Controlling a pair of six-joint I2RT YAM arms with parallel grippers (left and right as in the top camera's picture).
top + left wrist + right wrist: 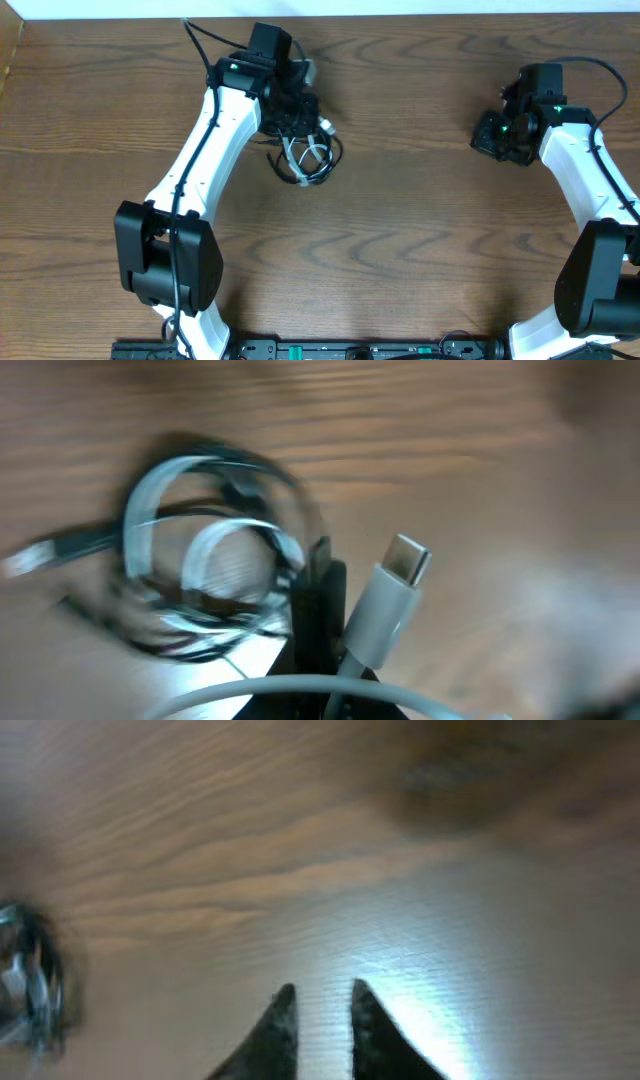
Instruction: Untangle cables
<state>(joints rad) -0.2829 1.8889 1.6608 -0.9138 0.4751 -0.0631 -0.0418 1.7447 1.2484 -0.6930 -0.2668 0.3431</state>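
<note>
Tangle of black cable and white cable lies on the table just beside the left gripper. That gripper looks clamped behind the white plug (presumably to draw it free). Right gripper hovers well away from the tangle, jaws slightly apart, empty.

The overhead view looks straight down from high above the counter and takes in both arms. The left wrist view sits close behind the left pincer, facing the blurred cables just ahead of it. The right wrist view looks low past the right pincer, with the cables far off to its left. All three views share the cables.
</note>
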